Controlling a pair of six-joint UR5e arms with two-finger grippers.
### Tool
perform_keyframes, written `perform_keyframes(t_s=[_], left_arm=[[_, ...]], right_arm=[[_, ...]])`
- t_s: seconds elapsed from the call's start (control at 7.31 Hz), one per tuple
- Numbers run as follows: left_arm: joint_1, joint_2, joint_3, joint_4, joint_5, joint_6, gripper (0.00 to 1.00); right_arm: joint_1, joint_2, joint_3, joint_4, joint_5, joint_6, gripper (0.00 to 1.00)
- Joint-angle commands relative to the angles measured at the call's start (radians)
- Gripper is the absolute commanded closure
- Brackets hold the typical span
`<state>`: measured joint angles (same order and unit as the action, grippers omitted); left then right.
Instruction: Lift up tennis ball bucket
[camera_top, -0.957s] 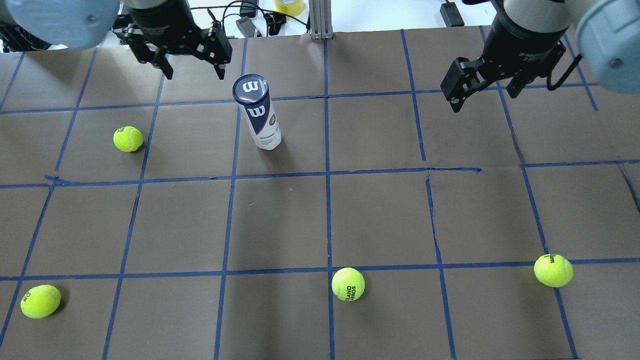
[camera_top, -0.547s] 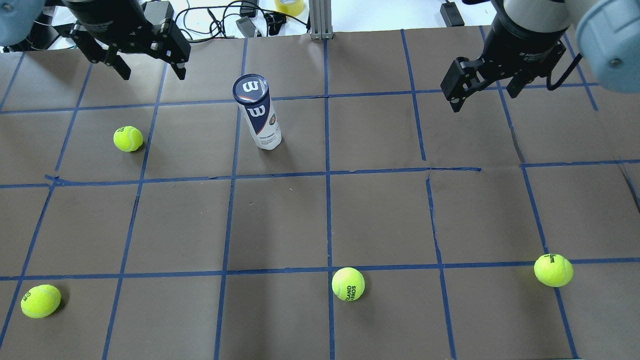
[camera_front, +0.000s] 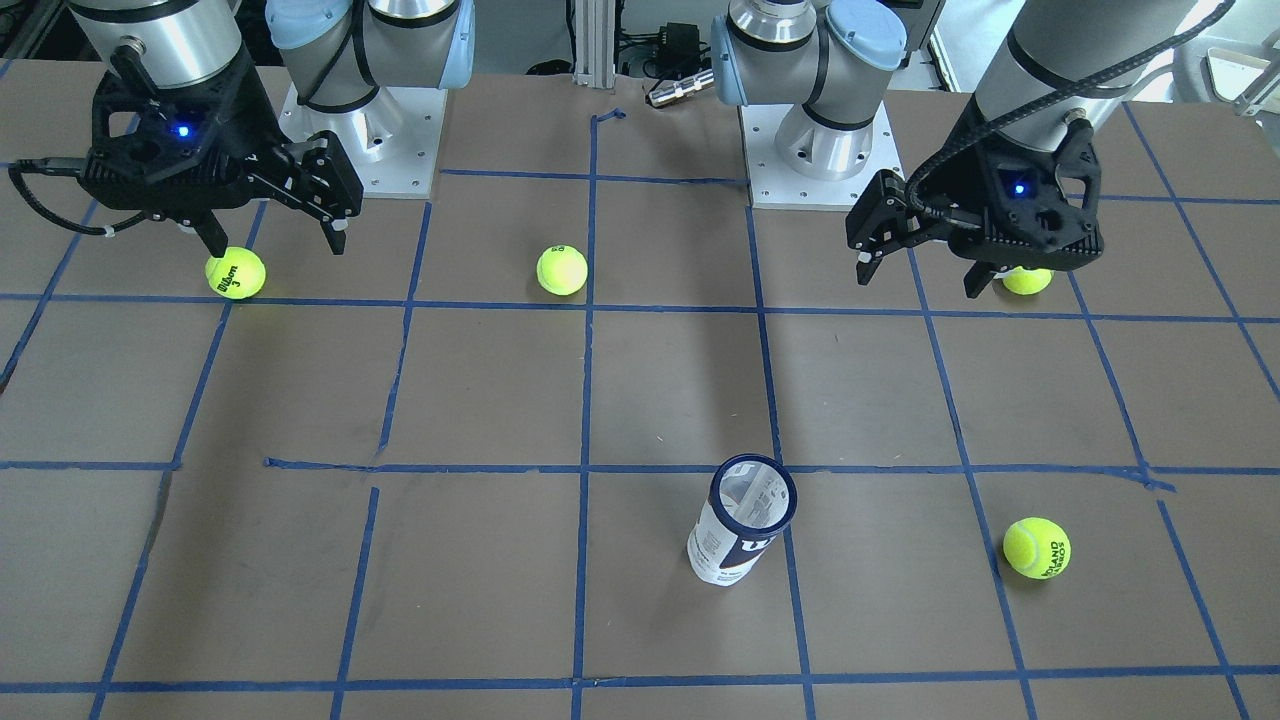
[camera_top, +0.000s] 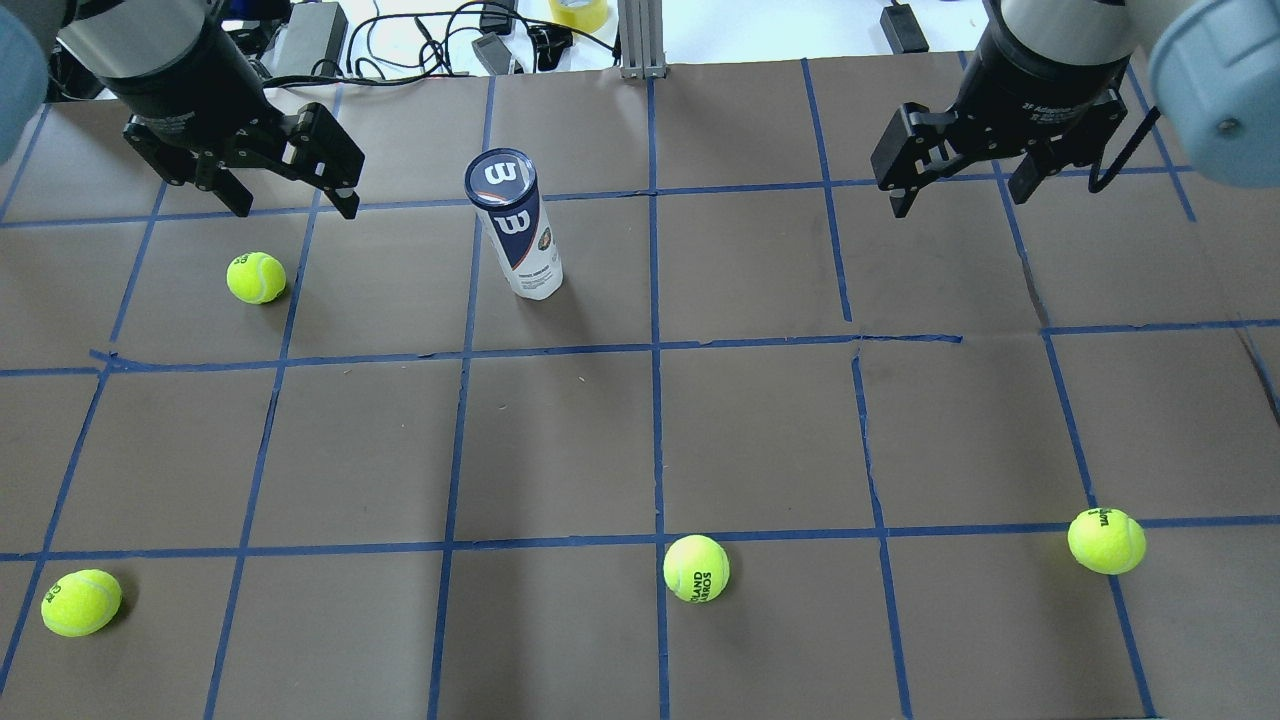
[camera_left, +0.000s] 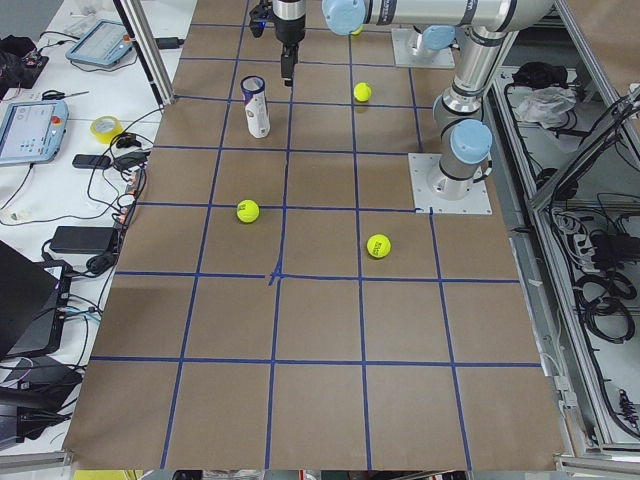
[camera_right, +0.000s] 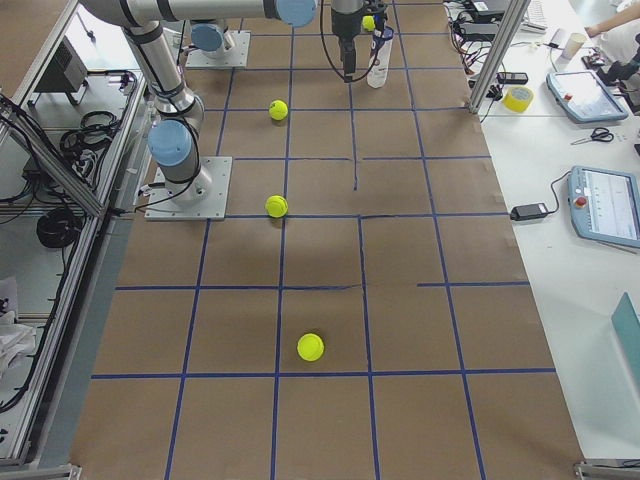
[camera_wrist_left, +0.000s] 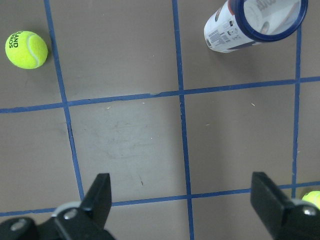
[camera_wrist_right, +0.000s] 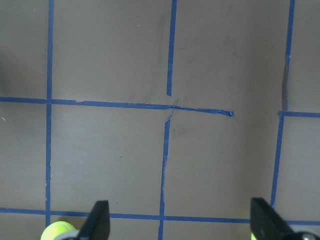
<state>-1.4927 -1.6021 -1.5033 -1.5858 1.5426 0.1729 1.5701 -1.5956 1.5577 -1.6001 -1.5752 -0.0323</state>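
We see the tennis ball bucket (camera_top: 515, 235) standing upright on the gridded table (camera_top: 700, 430). Our left gripper (camera_top: 295, 208) and right gripper (camera_top: 957, 200) hover on either side, clear of it, fingers spread wide.

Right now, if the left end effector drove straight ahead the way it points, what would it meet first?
Probably the bare table: the left end effector points down, open, and the tennis ball bucket stands off to one side.

Left gripper (camera_top: 296, 210) farther left (from bucket (camera_top: 517, 240))
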Motion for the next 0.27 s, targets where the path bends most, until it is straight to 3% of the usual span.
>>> perform_keyframes(t_s=[0.0,0.14], left_arm=[[0.0,0.011,-0.009,0.0,-0.001,0.002,0.0],[0.002,0.013,-0.011,-0.002,0.002,0.002,0.0]], right_arm=[[-0.001,-0.004,-0.001,0.003,0.001,0.058,0.0],[-0.001,-0.003,-0.001,-0.003,0.001,0.054,0.0]])
